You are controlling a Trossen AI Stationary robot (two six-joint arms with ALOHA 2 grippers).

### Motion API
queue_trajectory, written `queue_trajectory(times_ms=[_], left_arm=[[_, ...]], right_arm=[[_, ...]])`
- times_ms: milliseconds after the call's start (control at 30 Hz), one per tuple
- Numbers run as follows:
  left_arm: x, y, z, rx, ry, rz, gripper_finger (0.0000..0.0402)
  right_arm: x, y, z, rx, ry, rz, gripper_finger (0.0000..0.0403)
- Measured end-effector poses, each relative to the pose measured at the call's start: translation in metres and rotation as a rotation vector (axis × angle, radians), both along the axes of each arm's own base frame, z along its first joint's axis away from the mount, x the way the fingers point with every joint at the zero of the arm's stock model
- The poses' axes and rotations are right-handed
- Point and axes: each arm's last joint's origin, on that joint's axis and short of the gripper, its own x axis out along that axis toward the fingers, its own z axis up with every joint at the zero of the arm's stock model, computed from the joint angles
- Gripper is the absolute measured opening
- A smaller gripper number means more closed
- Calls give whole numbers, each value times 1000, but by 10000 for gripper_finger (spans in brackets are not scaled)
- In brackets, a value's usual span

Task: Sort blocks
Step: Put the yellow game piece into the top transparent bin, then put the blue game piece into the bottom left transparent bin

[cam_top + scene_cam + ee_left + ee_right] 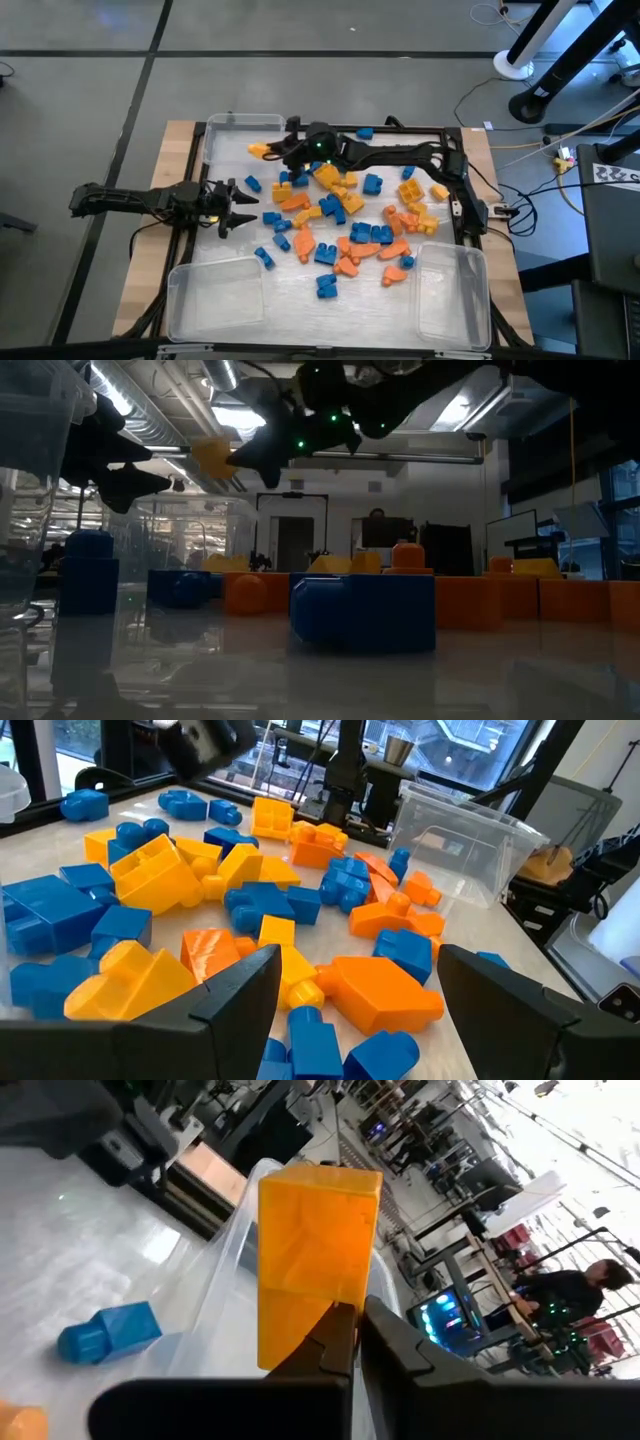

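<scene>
A pile of blue, orange and yellow blocks lies spread over the middle of the white table top. My right gripper reaches from the right toward the far left and is shut on one yellow block, at the edge of the far clear bin. In the low view this yellow block hangs high above the table. My left gripper waits open at the table's left, pointing at the pile, with nothing between its fingers. My right gripper pinches the yellow block by its end nearest the wrist, between its two fingers. The fingers come about level from the table's right, and the block sticks out past the fingertips. It is lifted clear, over the bin's wall.
Two more clear bins stand at the near edge, one left and one right. A single blue block lies on the table beside the far bin. A black frame borders the work area.
</scene>
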Motion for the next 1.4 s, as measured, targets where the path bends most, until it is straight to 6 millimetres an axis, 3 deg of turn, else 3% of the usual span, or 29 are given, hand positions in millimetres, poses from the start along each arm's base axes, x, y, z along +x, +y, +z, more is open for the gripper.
queue_trajectory(times_ms=[167,400,733,967,1067,1167,1400], left_arm=[[0,0,0,-1,0,0,260],[0,0,2,-1,-17,0,260],[0,0,3,-6,-31,1,260],[0,0,3,-60,-39,9,260],[0,0,7,-95,-61,11,260],[0,0,18,-107,-95,10,260],[-3,0,55,-9,-189,-3,260]], right_arm=[[4,-6,-12,-3,-1,-28,16],[4,-6,-14,23,-2,-34,24],[5,-15,1,38,-23,-112,137],[7,-15,12,39,-22,-106,160],[7,-15,23,50,39,-109,160],[-1,-13,50,29,150,-116,160],[-42,-1,121,29,445,-107,160]])
